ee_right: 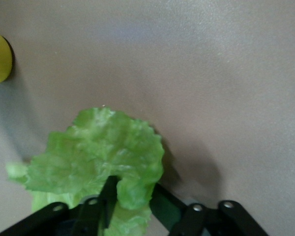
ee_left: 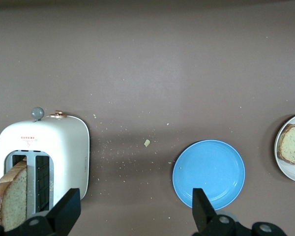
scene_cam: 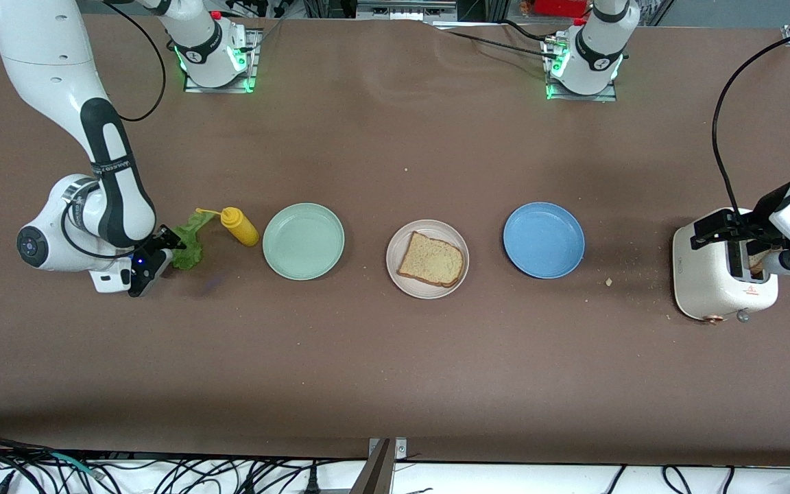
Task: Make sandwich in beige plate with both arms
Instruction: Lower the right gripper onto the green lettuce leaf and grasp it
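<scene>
Three round plates sit in a row on the brown table (scene_cam: 395, 384), and across the front view the scene starts at the right arm's end, where the right gripper (scene_cam: 155, 257) sits low at the table with its jaws partly open and closing around a crinkly green lettuce leaf (scene_cam: 189, 243); in the right wrist view the leaf (ee_right: 96, 162) is bright, ruffled at the edge and between the black fingers (ee_right: 108, 194). Just beside the leaf lies a yellow squeeze bottle (scene_cam: 239, 226) on its side. Next comes the shallow mint green plate (scene_cam: 303, 241), bare. At the middle of the row is the pale beige plate (scene_cam: 427, 259) with a low rim, holding one square slice of toasted brown bread (scene_cam: 431, 259) with a darker crust, lying flat. Toward the left arm's end is the blue plate (scene_cam: 544, 240), bare, with a few crumbs on the table near it. Last stands a white two-slot toaster (scene_cam: 721, 274), with the left gripper (scene_cam: 755, 250) over its top; in the left wrist view the jaws stand wide apart and released, and a second bread slice (ee_left: 12, 196) sticks up out of a toaster slot (ee_left: 42, 182).
</scene>
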Robot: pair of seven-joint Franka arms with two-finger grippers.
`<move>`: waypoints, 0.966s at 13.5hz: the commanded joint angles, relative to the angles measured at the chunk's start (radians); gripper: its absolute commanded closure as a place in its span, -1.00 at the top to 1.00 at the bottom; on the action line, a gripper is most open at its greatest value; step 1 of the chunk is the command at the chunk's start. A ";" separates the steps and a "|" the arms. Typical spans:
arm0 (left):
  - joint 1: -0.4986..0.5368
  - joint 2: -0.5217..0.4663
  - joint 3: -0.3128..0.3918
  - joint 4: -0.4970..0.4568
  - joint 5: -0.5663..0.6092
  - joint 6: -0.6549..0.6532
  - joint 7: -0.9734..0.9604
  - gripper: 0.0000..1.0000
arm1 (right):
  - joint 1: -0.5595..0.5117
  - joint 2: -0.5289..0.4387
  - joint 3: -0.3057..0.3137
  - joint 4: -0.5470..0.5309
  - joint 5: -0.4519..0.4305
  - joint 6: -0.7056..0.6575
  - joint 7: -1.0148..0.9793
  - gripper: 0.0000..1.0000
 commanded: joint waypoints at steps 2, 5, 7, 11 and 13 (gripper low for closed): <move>-0.007 -0.010 -0.001 -0.007 0.033 -0.006 -0.016 1.00 | 0.019 -0.004 -0.020 -0.008 -0.039 0.014 0.016 -1.00; -0.007 -0.010 -0.001 -0.007 0.033 -0.006 -0.016 1.00 | 0.019 -0.010 -0.026 0.010 -0.050 0.008 0.018 -1.00; -0.007 -0.010 -0.002 -0.007 0.033 -0.006 -0.016 1.00 | 0.020 -0.019 -0.029 0.048 -0.114 -0.010 0.019 -1.00; -0.007 -0.010 -0.005 -0.007 0.033 -0.006 -0.016 1.00 | 0.023 -0.016 -0.043 0.214 -0.197 -0.167 0.046 -1.00; -0.007 -0.010 -0.005 -0.008 0.032 -0.006 -0.016 1.00 | 0.037 -0.018 -0.043 0.254 -0.254 -0.188 0.064 -1.00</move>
